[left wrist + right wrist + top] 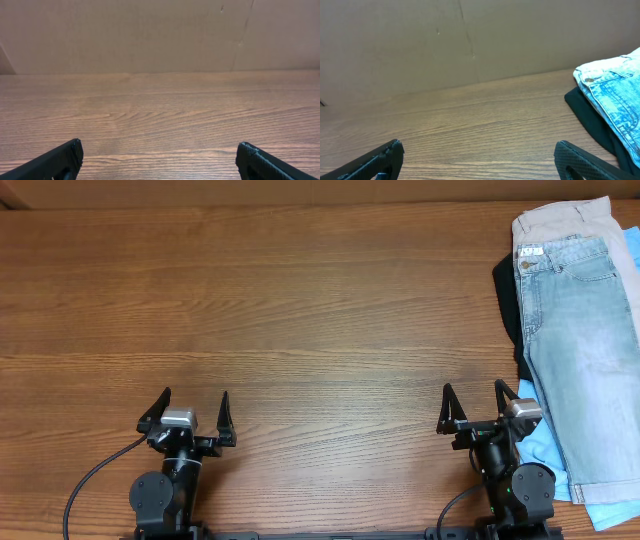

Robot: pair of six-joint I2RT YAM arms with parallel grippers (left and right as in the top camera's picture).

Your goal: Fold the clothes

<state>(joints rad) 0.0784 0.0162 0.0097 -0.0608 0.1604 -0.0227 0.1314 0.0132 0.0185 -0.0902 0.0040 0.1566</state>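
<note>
Nearest to us, at about 7 o'clock on the wooden table (300,310), our left gripper (195,394) sits low at the near edge. Its two fingers are spread wide with nothing between them, and its wrist view shows only bare wood grain and cardboard ahead. At about 5 o'clock our right gripper (474,388) sits likewise, fingers splayed apart and empty, close beside the near end of the clothes (590,410).

The clothes lie stacked along the right edge from 4 o'clock to 2 o'clock. We see the denim shorts (580,360) flat on top, with waistband and label toward the far end and the hem toward us. A sky-blue garment (540,455) peeks out under their near left side and a black garment (508,290) under their far left side. Beige shorts (560,220) stick out beyond the waistband at 1 o'clock.

Farthest off, a cardboard wall (150,35) backs the table.
</note>
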